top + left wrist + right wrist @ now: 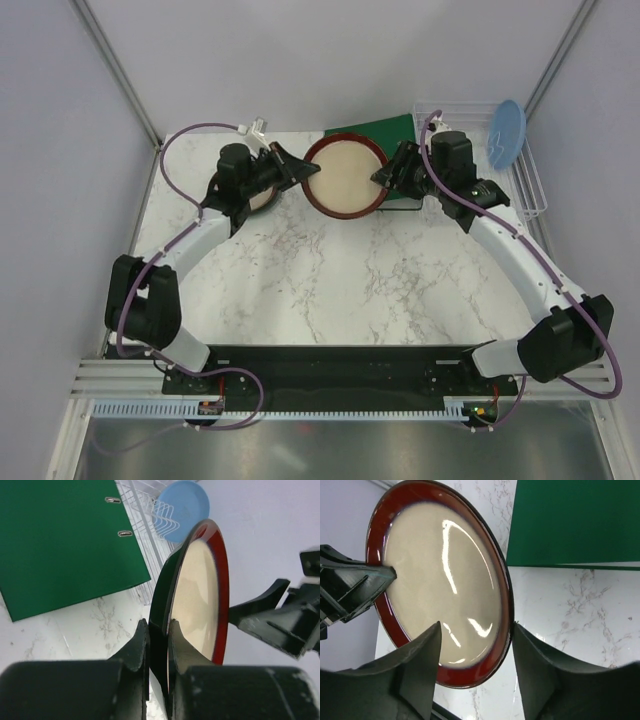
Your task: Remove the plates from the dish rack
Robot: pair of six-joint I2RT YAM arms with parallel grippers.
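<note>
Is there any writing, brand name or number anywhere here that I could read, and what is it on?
None can be read in any view.
Green ring binder: plain cover, no label showing.
Beige plate with red-brown rim, light blue plate, white wire dish rack: no marks.
Small coloured parts at the arm bases: too small to tell if they carry print.

Beige plate [345,180], dark red-brown rim, glossy: face up between the arms, left of the rack [532,190]. Left gripper [158,642] is clamped on one rim; right gripper [475,640] has its fingers parted astride the opposite rim. Blue plate [507,132]: upright on edge in the rack, a white wire basket at the table's far right. Second plate [263,198], beige: mostly hidden under the left arm.
</note>
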